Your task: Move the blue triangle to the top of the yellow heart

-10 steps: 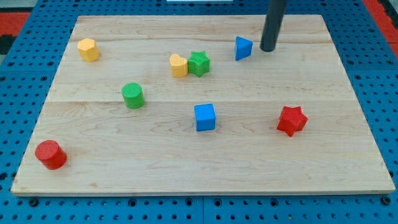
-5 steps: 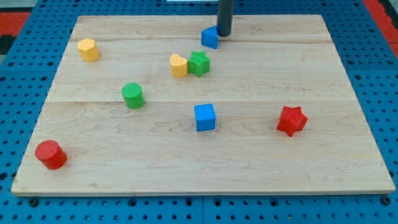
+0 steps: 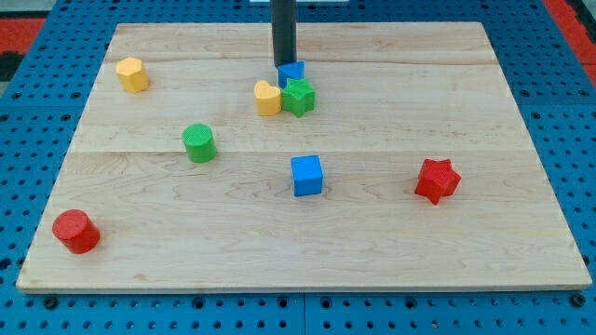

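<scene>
My tip partly hides blue triangle, touching green star.

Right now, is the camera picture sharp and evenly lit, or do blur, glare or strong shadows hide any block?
Camera view: sharp and evenly lit, no glare on the wooden board; shadows are soft and short. My tip shows clearly, partly covering the blue triangle just above the green star and yellow heart. No motion blur.

A pale wooden board made of joined planks fills most of the view. It lies on a blue perforated surface. Red patches show at the top corners.
</scene>
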Controlling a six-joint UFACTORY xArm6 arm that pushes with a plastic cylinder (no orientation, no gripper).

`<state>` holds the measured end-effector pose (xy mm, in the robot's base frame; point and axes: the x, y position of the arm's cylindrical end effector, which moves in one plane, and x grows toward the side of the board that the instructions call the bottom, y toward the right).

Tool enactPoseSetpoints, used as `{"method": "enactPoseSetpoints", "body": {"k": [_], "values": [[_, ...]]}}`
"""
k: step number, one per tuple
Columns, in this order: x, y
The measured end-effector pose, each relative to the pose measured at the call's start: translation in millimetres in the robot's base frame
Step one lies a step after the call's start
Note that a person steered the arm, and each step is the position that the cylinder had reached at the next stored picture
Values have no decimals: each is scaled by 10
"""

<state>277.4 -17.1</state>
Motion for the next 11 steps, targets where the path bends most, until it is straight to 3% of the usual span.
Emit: {"method": "enactPoseSetpoints", "body": {"k": [2, 4, 11], "values": [[179, 752], [276, 294], [258, -52]]}}
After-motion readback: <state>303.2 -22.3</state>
